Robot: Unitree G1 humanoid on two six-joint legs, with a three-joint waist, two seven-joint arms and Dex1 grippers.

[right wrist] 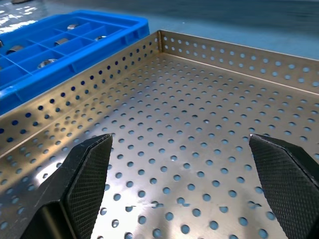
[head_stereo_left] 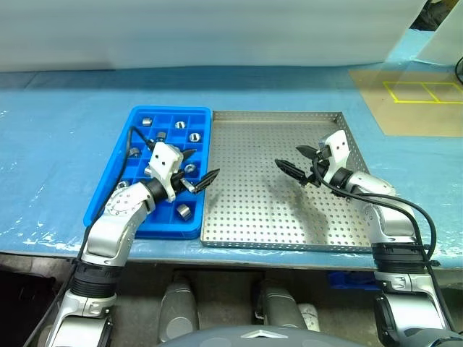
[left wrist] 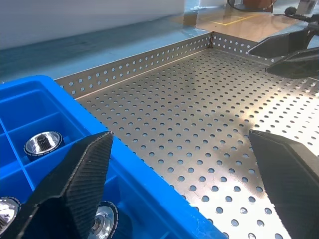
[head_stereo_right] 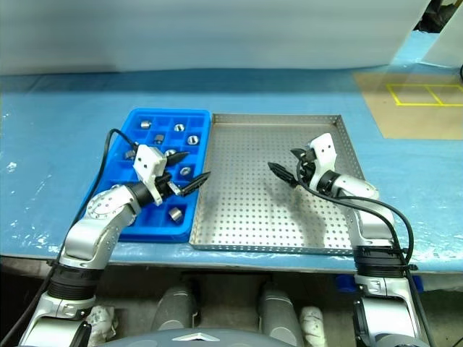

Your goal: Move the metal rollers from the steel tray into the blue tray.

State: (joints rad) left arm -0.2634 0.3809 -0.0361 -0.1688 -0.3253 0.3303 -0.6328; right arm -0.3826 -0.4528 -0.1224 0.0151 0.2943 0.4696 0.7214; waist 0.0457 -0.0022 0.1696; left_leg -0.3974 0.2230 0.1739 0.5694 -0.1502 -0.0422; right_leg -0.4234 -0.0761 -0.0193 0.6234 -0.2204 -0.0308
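Gaping claws [head_stereo_left: 298, 162] (both empty)

Two trays sit side by side on one table [head_stereo_left: 58, 144]: one blue tray [head_stereo_left: 172, 110] on the left and one steel tray [head_stereo_left: 253, 206] on the right. At least nine metal rollers [head_stereo_left: 194, 136] can be counted in the blue tray's compartments, one to a compartment; the left arm covers other compartments, so the full count cannot be told. There are two end effectors, left [head_stereo_left: 205, 163] and right [head_stereo_left: 288, 156], each with two black fingers.
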